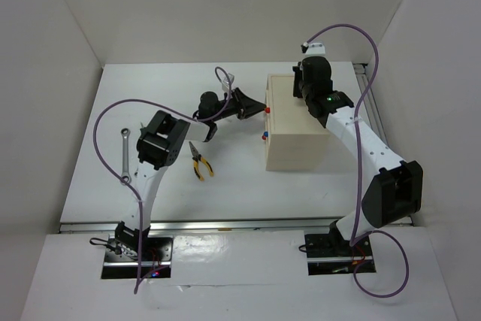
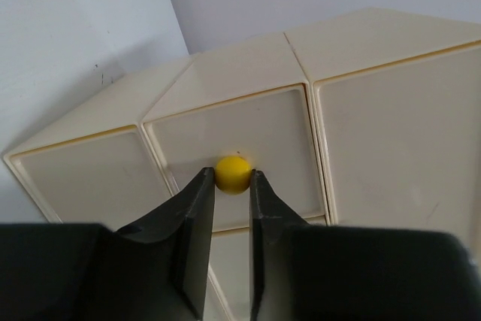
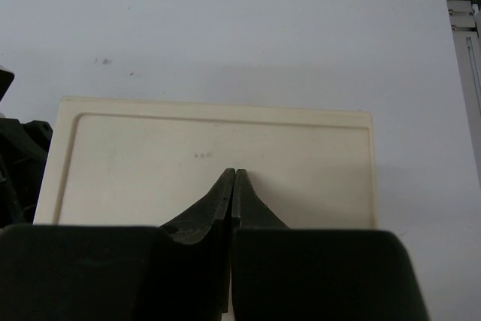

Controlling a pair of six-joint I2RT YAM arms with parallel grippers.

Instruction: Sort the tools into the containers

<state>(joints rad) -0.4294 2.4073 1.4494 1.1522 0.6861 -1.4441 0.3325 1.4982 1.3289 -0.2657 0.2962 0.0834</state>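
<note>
White table [image 1: 225, 193] with silver wrench [image 1: 124, 157], yellow-handled pliers [image 1: 199, 162] and beige drawer box [image 1: 289, 122]

No legible text, labels, brands, numbers or signs on the beige box [image 3: 150, 155] or elsewhere.

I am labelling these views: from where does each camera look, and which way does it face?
Top external: fixed above and behind the arms, looking down on the table; both show whole, with box, wrench and pliers.
Left wrist: on the left arm, facing the box's drawer fronts; the left end effector flanks the yellow knob, seemingly gripping it.
Right wrist: on the right arm, looking down on the box top; the right end effector shows, shut.
Shared: all see the box.
</note>
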